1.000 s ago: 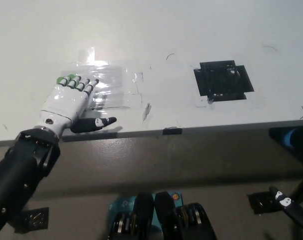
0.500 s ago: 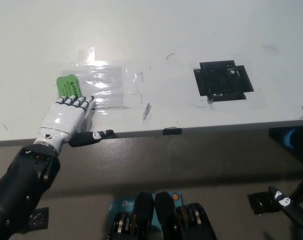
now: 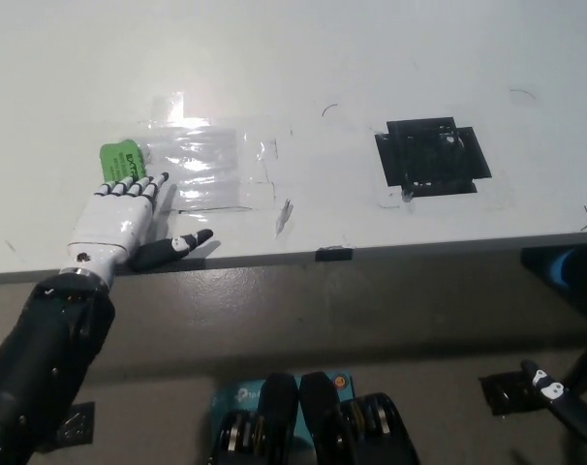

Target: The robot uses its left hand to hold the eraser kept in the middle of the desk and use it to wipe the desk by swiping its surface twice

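Note:
A green eraser [image 3: 118, 160] lies flat on the white desk [image 3: 303, 68], at the left end of a clear taped patch [image 3: 211, 170]. My white left hand [image 3: 119, 218] lies palm down just in front of it, near the desk's front edge. It is open, with its fingers [image 3: 131, 186] stretched out and their tips at the eraser's near edge; the thumb points right along the edge. A small part of my black right hand [image 3: 555, 395] shows low at the bottom right, below desk level.
A black taped square [image 3: 431, 155] sits on the desk to the right of the middle. A small dark tab [image 3: 333, 254] marks the front edge. Thin pen marks are scattered over the surface.
My left hand has drawn back toward the front edge and moved a little left, uncovering the eraser. The eraser has slid slightly left.

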Controlling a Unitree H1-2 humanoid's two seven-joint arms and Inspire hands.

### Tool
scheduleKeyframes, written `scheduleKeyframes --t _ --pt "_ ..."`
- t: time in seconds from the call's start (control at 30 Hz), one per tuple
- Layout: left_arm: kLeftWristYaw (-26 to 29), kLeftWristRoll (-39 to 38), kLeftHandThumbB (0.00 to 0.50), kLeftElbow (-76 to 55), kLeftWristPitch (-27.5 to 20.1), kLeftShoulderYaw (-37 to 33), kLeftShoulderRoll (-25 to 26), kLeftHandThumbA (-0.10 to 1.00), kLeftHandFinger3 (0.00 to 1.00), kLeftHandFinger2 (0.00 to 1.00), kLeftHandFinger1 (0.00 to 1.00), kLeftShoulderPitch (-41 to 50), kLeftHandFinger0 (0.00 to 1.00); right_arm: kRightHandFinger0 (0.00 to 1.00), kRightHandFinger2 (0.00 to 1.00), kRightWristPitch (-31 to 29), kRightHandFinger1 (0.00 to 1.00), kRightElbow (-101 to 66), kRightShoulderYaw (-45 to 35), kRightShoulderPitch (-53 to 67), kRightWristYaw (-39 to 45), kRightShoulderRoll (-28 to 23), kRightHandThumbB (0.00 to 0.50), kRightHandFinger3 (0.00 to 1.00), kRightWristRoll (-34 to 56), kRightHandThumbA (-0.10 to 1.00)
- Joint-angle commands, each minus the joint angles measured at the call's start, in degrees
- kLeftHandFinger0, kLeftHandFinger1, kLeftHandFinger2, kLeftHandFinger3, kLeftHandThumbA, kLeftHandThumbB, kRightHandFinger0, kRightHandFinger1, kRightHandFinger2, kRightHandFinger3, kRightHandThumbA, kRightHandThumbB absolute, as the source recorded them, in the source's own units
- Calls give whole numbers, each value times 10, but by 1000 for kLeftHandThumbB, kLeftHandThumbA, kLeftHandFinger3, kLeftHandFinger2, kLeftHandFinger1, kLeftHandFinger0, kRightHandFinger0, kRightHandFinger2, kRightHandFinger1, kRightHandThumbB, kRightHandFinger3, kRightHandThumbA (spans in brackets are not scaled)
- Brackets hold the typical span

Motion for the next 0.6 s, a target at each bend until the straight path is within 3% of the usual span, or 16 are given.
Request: scheduleKeyframes --t 0.0,0.17,0.23,0.33,0.4,0.47,0.5,0.53,0.57 --pt "34 -32 399 7 -9 16 -18 1000 1000 1000 1000 4 1000 983 1000 -42 1000 -8 -1 -2 -4 -2 55 1000 -1 1000" --pt "49 -63 434 14 -26 34 -39 1000 1000 1000 1000 23 1000 993 1000 -51 1000 -5 -2 -1 -1 -4 72 1000 5 1000" --pt "60 -73 445 16 -35 43 -45 1000 1000 1000 1000 29 1000 992 1000 -45 1000 -7 -3 -2 -4 -2 35 1000 4 1000" --pt "75 -88 441 26 -48 53 -52 1000 1000 1000 1000 33 1000 984 1000 -39 1000 -9 -4 -2 -4 0 17 1000 7 1000" --pt "78 -106 396 26 -56 64 -58 1000 1000 1000 1000 40 1000 1000 1000 -46 1000 -7 -2 -1 -3 -3 0 1000 2 1000" --pt "80 -109 384 28 -60 67 -59 1000 1000 1000 1000 42 1000 996 1000 -48 1000 -6 -2 -1 -4 -4 0 1000 0 1000" --pt "82 -119 362 31 -60 75 -65 1000 1000 1000 1000 46 1000 998 1000 -43 1000 -10 -4 -1 -6 -3 30 1000 -1 1000" --pt "89 -130 343 36 -68 83 -69 1000 1000 1000 1000 48 1000 1000 1000 -43 1000 -9 -5 -2 -6 -2 2 1000 2 1000" --pt "88 -137 340 38 -68 87 -71 1000 1000 1000 1000 49 1000 1000 1000 -47 1000 -6 -6 -3 -7 -2 32 1000 4 1000"
